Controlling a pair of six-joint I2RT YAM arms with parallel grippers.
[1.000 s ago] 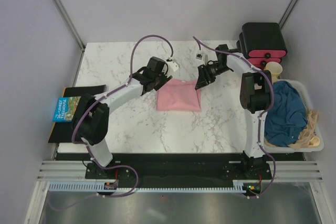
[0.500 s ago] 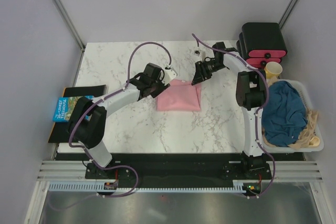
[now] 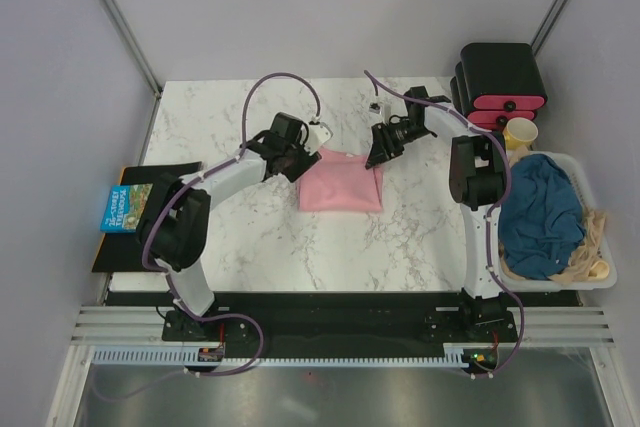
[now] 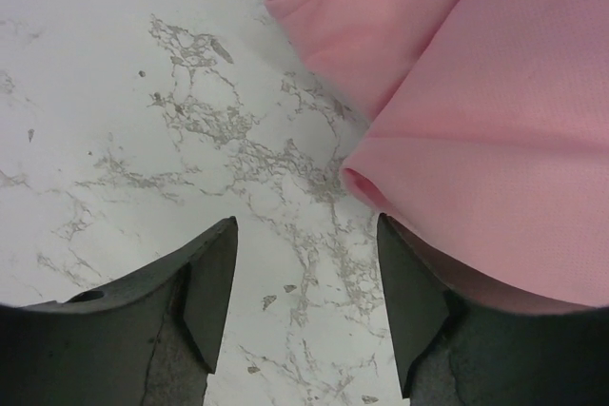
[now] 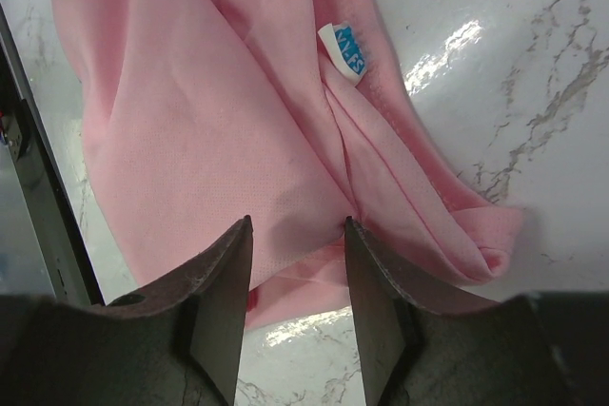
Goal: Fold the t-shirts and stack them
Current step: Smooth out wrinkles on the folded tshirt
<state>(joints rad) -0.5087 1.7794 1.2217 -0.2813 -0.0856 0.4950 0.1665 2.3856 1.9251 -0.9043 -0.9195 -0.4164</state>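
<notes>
The light pink t-shirt (image 3: 342, 185) lies folded into a rough square in the middle of the marble table (image 3: 240, 237). My left gripper (image 3: 297, 161) stands open at the shirt's far left corner. In the left wrist view only bare marble shows between its fingers (image 4: 304, 282), and the pink t-shirt's folded edge (image 4: 495, 130) runs beside the right finger. My right gripper (image 3: 378, 153) hangs open over the far right corner. Pink cloth (image 5: 181, 111) with a white-and-blue label (image 5: 343, 50) shows between and beyond its fingertips (image 5: 297, 273). The dark teal t-shirt (image 3: 540, 209) sits crumpled in the basket (image 3: 606, 273) at right.
Black boxes with pink fronts (image 3: 500, 77) stand at the back right, with a yellow cup (image 3: 521, 132) in front of them. Beige cloth (image 3: 590, 247) shares the basket. A blue book (image 3: 123, 209) lies on a black mat (image 3: 165, 169) at the table's left edge.
The left gripper's jaws have widened and it has moved lower beside the pink shirt's corner. The right gripper has shifted slightly left along the shirt's far edge.
</notes>
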